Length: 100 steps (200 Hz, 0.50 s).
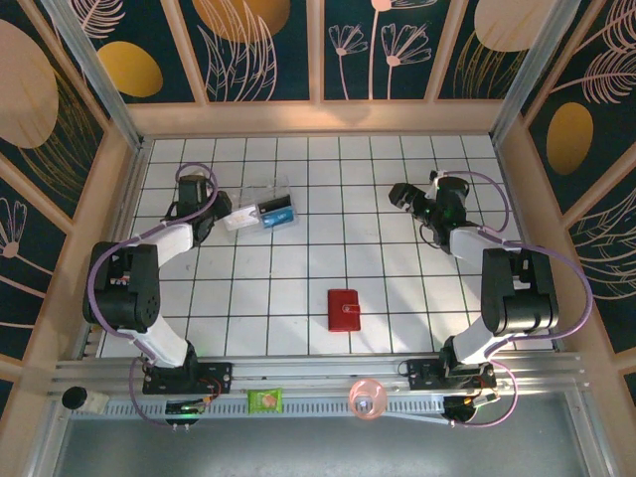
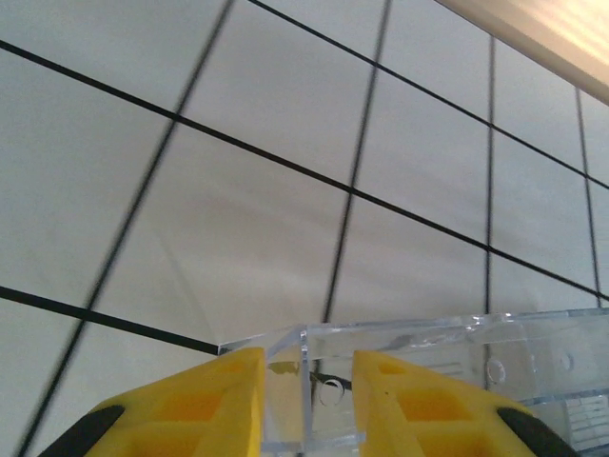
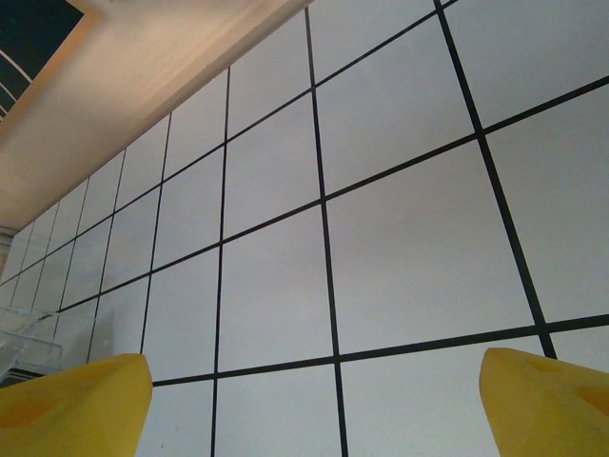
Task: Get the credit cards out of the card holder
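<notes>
The red card holder [image 1: 345,310] lies closed and flat on the tiled table, near the front centre, well apart from both arms. My left gripper [image 1: 235,220] is at the left end of a clear plastic box [image 1: 262,212]; in the left wrist view its yellow fingers [image 2: 214,405] are drawn in on the box's clear corner [image 2: 306,381], the gripper [image 2: 309,409] shut on it. Blue and dark cards [image 1: 278,213] lie inside the box. My right gripper [image 1: 400,195] hovers at the back right, wide open [image 3: 314,400], with only bare tiles between its fingers [image 3: 76,405].
Wooden walls [image 1: 318,117] ring the white gridded table [image 1: 298,278]. On the front rail sit a green packet [image 1: 265,399] and a pink round object [image 1: 367,397]. The box's far edge [image 3: 24,333] shows faintly at the left of the right wrist view.
</notes>
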### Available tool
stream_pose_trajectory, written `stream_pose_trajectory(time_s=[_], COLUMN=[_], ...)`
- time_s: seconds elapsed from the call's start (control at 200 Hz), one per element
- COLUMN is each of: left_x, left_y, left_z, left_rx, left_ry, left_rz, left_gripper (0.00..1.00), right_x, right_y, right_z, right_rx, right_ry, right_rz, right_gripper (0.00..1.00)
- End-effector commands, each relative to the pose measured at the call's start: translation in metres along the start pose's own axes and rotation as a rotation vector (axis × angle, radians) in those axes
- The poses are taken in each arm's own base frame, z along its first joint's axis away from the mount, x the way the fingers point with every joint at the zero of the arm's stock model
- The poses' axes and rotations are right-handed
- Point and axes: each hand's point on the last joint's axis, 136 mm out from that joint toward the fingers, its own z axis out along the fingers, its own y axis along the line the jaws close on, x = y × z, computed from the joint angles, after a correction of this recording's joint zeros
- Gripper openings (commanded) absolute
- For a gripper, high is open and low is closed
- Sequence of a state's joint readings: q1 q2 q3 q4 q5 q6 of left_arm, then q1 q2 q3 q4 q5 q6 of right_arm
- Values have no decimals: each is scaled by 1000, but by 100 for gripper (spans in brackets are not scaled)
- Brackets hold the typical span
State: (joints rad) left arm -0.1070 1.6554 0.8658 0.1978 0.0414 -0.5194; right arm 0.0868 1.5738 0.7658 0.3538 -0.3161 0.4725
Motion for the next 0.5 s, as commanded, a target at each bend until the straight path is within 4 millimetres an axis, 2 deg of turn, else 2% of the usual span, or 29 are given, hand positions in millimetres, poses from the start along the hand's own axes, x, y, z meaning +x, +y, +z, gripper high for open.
stream_pose_trajectory(time_s=[0.0, 0.255, 0.495], left_x=[14, 41, 59], left_y=[-24, -67, -106], left_z=[2, 3, 2], left_rx=[66, 151, 214], left_ry=[25, 60, 80], left_rz=[17, 4, -21], left_gripper=[29, 30, 30], right_x=[-6, -3, 6], right_y=[9, 11, 14], right_z=[2, 1, 1], right_rx=[-24, -21, -9], right_ry=[-8, -5, 18], right_rz=[-22, -15, -8], right_gripper=[89, 89, 89])
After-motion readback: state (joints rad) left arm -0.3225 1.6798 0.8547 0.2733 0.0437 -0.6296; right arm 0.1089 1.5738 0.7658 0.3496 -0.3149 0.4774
